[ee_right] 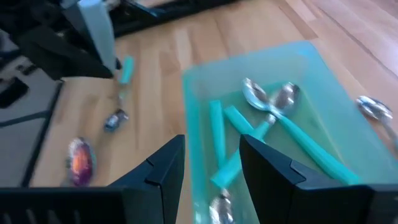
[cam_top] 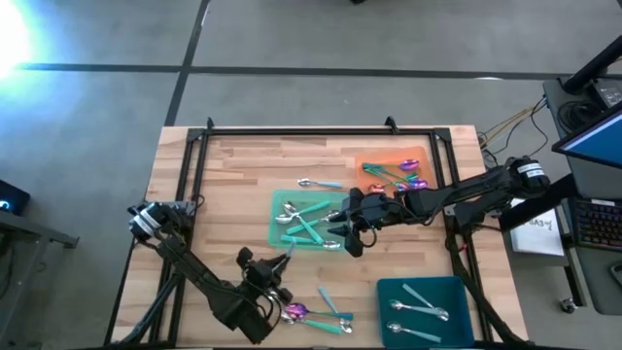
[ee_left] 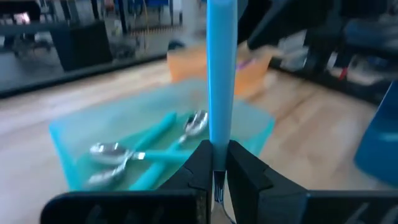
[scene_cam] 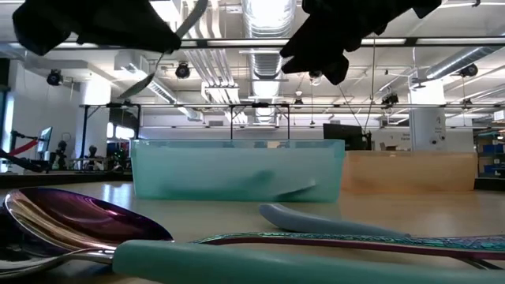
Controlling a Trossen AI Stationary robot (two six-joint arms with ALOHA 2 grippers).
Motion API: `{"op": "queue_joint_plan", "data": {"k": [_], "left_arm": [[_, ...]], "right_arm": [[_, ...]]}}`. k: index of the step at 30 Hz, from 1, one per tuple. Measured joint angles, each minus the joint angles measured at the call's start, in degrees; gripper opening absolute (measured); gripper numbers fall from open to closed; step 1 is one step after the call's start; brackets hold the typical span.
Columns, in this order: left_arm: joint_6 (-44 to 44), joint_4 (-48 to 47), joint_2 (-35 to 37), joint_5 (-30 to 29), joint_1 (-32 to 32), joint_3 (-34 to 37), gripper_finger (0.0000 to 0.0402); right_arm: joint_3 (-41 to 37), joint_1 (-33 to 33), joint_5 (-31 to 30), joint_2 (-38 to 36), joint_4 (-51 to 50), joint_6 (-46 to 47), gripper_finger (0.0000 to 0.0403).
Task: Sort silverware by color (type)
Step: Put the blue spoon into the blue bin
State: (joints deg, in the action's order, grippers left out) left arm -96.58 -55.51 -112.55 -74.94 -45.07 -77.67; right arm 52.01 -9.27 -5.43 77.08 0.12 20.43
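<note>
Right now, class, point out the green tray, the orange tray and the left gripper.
green tray (cam_top: 279,206), high view, bare left edge.
orange tray (cam_top: 381,156), high view, bare upper part.
left gripper (ee_left: 217,163), left wrist view, between fingertips.

Teal-handled spoons (cam_top: 309,220) in green tray, a light-blue-handled one perhaps lifted, purple spoons (cam_top: 400,176) in orange

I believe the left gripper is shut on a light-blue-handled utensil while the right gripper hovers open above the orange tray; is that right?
Not quite. The left gripper is indeed shut on a light-blue-handled utensil, but the open right gripper hovers above the light green tray, not the orange tray. The high view shows this, and the right wrist view looks down into that green tray.
</note>
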Motion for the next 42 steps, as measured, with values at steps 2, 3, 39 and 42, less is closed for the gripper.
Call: {"op": "queue_joint_plan", "data": {"k": [2, 3, 39, 42], "left_arm": [[0.11, 0.17, 0.00, -2.98, 0.21, -0.36, 0.0012], [0.11, 0.22, 0.00, -4.61, 0.31, -0.53, 0.0012], [7.61, 14.45, 0.11, -13.08, 2.16, -1.31, 0.0014], [7.74, 14.40, 0.11, -13.83, 2.10, -1.20, 0.0014]], "right_arm": [[-0.02, -0.48, 1.89, 0.33, 3.02, -0.65, 0.0144], [-0.02, -0.69, 3.25, 0.70, 5.45, -0.84, 0.0144], [12.68, -2.09, 13.26, 17.15, 24.03, -1.73, 0.0144], [15.05, -2.10, 13.37, 18.52, 20.54, -3.30, 0.0144]]}}
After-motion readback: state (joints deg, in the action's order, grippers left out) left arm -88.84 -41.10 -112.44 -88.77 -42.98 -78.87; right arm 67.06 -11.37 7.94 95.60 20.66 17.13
